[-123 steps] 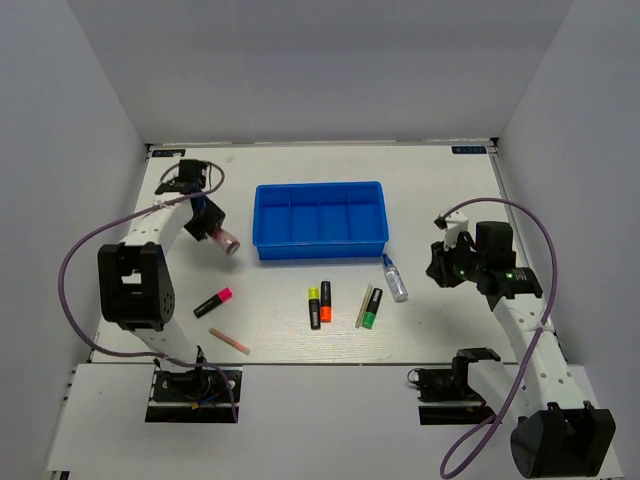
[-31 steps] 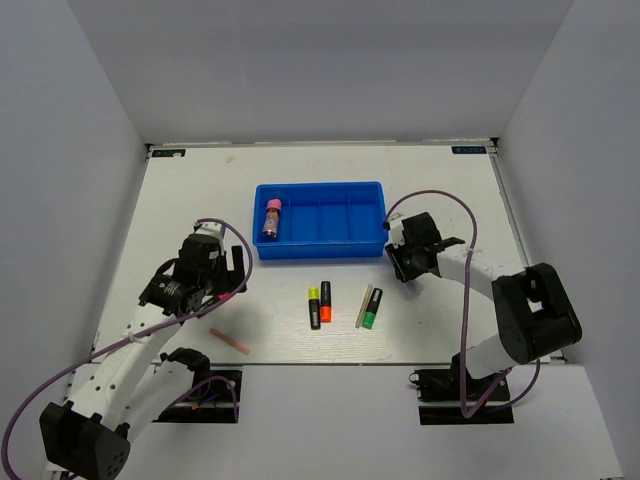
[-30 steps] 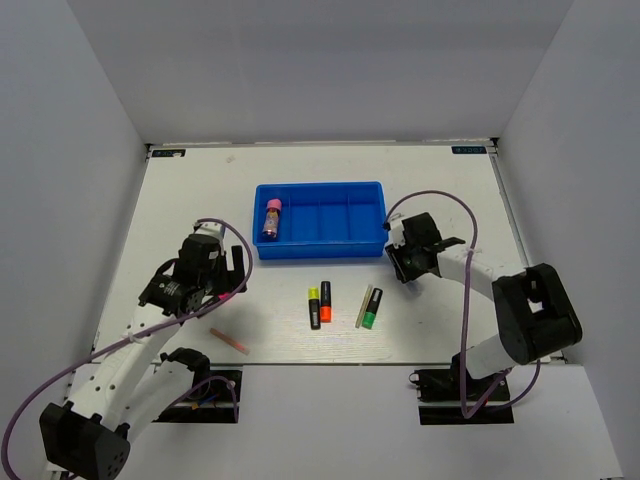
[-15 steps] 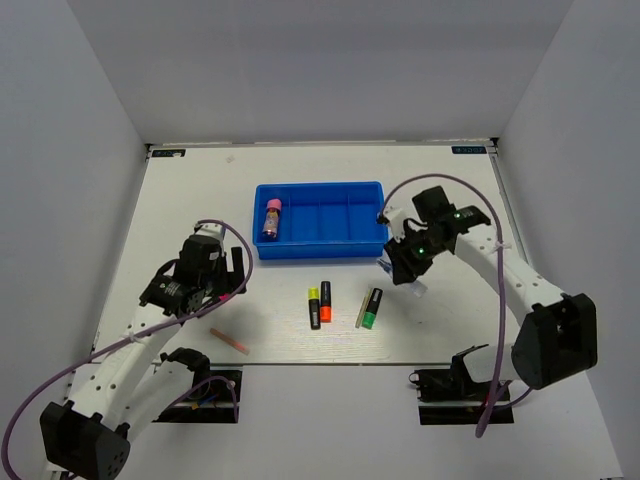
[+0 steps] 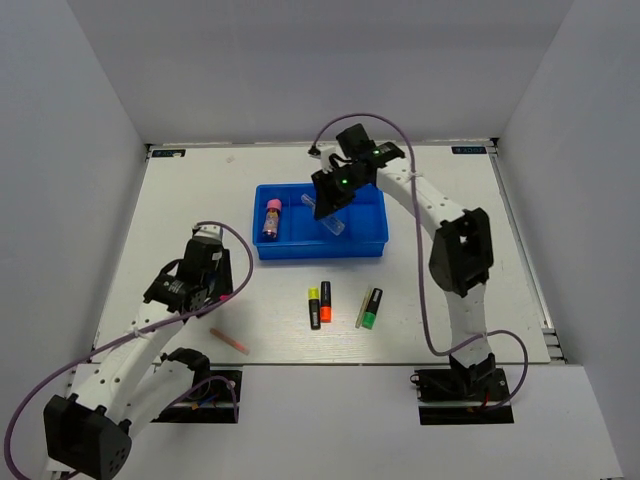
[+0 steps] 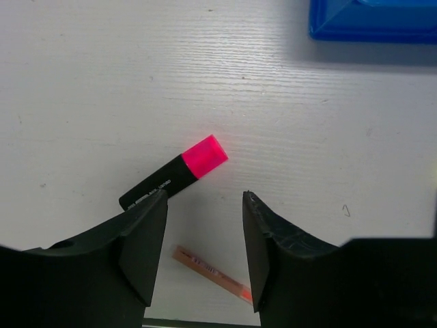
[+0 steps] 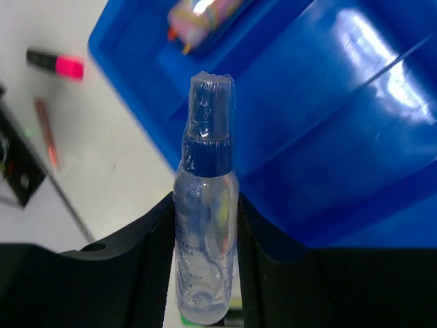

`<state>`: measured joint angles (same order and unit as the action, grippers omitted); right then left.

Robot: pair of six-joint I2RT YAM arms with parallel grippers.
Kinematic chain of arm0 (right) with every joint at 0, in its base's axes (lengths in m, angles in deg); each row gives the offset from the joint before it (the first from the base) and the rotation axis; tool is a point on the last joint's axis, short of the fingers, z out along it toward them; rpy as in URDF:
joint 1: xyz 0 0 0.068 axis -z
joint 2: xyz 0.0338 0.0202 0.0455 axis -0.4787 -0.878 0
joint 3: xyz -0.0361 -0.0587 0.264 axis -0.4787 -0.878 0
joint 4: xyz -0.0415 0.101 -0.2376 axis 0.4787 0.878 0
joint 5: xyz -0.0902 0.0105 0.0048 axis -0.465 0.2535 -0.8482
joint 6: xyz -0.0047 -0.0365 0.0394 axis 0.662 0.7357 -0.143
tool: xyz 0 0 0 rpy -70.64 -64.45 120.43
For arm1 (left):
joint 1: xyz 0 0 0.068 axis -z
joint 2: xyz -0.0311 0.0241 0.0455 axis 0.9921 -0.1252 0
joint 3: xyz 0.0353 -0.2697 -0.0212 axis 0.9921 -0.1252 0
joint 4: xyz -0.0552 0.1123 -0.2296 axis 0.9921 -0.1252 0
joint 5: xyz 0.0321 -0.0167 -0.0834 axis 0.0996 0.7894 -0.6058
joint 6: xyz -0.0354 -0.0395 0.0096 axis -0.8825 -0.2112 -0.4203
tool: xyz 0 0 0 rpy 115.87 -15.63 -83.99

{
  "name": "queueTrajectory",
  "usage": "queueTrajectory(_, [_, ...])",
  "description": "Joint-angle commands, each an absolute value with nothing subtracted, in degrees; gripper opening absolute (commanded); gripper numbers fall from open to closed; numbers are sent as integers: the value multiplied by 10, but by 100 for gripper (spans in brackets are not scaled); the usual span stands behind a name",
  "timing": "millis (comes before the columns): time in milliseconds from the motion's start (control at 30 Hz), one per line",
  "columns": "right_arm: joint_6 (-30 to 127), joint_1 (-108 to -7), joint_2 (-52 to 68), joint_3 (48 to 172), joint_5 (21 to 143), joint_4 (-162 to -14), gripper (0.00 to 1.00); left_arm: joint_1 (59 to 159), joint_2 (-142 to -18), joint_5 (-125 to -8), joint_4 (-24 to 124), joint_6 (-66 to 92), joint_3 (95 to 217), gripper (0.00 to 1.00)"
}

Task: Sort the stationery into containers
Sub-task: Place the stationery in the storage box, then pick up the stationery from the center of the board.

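The blue tray (image 5: 320, 250) stands at mid-table, with the pink-capped tube (image 5: 271, 219) in its leftmost compartment. My right gripper (image 5: 328, 200) is shut on the clear blue-capped bottle (image 7: 205, 232) and holds it above the tray's middle (image 7: 341, 137). My left gripper (image 5: 205, 290) is open and hovers over a black pink-tipped highlighter (image 6: 174, 178), with the thin pink-orange stick (image 6: 212, 275) just beyond its jaws. The yellow (image 5: 313, 298), orange (image 5: 325, 303) and green (image 5: 371, 310) highlighters and the beige stick (image 5: 362, 305) lie in front of the tray.
White walls enclose the table on three sides. The left arm's purple cable loops near the pink-orange stick (image 5: 230, 341). The tray's corner (image 6: 372, 20) shows at the top right of the left wrist view.
My right gripper lifted the bottle from the table right of the tray and carried it left over the tray. The left gripper has stayed almost still above the pink-tipped highlighter.
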<state>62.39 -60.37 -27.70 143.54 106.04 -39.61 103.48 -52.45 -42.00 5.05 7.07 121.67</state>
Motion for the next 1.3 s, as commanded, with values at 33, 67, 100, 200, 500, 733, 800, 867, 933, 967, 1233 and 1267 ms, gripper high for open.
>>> queueTrajectory(33, [462,-637,-319,1536,927,-504,0,1026,-542,-391,49,100,1221,58])
queueTrajectory(67, [449,-640,-318,1533,917,-518,0,1026,-545,-393,43,104,1226,58])
queueTrajectory(100, [422,-643,-320,1523,904,-529,0,1025,-548,-393,34,116,1228,61])
queueTrajectory(200, [362,-647,-343,1549,860,-539,0,1025,-570,-402,19,127,1238,72])
queueTrajectory(500, [249,-667,-363,1473,752,-618,0,1024,-637,-434,25,207,1246,81])
queueTrajectory(733, [253,-671,-394,1489,728,-632,0,1019,-673,-439,54,232,1245,81])
queueTrajectory(800, [256,-673,-400,1487,731,-634,13,1013,-675,-445,59,241,1240,81])
queueTrajectory(867, [255,-674,-400,1485,737,-634,31,1009,-680,-450,66,242,1237,81])
queueTrajectory(933, [256,-676,-399,1482,738,-639,48,1001,-691,-462,74,261,1234,81])
queueTrajectory(967, [257,-675,-398,1478,737,-641,56,997,-695,-466,74,265,1234,81])
queueTrajectory(1233, [257,-675,-346,1449,778,-651,55,947,-746,-512,87,280,1240,63])
queueTrajectory(1267, [252,-675,-342,1445,779,-648,53,943,-755,-516,89,284,1239,62])
